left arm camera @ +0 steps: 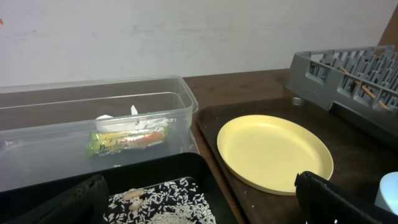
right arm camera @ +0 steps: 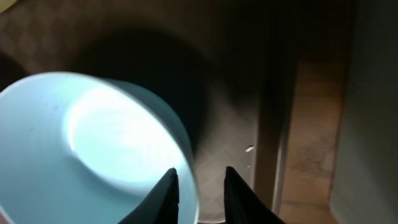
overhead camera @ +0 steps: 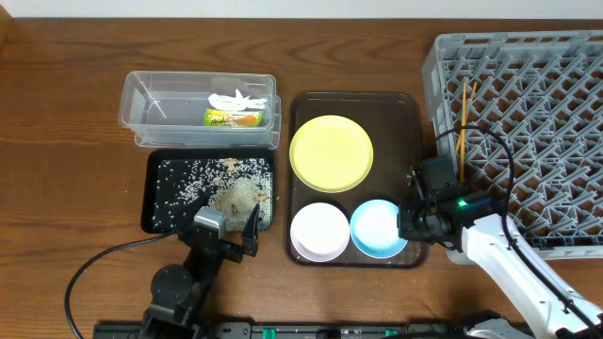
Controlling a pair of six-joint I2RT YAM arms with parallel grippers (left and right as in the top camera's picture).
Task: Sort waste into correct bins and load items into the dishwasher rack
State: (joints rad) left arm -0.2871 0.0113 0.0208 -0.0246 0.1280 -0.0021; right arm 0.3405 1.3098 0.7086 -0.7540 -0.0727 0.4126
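My right gripper [overhead camera: 412, 221] [right arm camera: 200, 186] is open and straddles the right rim of the light blue bowl [overhead camera: 379, 226] [right arm camera: 93, 143], one finger inside and one outside. The bowl sits on the brown serving tray [overhead camera: 400, 113] beside the white bowl [overhead camera: 318, 232] and the yellow-green plate [overhead camera: 331, 153] [left arm camera: 273, 152]. My left gripper [overhead camera: 231, 231] [left arm camera: 199, 205] is open and empty above the near right corner of the black tray [overhead camera: 151, 212], which holds rice and food scraps [overhead camera: 212, 179] [left arm camera: 161, 202]. The clear tub [overhead camera: 141, 118] [left arm camera: 180, 99] holds the wrapper [overhead camera: 234, 117] [left arm camera: 127, 141] and white paper bits [overhead camera: 236, 98]. Two chopsticks [overhead camera: 462, 127] lie in the grey rack [overhead camera: 528, 104].
The rack [left arm camera: 336, 74] stands right of the brown tray, close to my right arm. The brown tray's raised rim [right arm camera: 273, 124] runs just right of my right fingers. A black cable [overhead camera: 94, 268] trails from the left arm across the wooden table.
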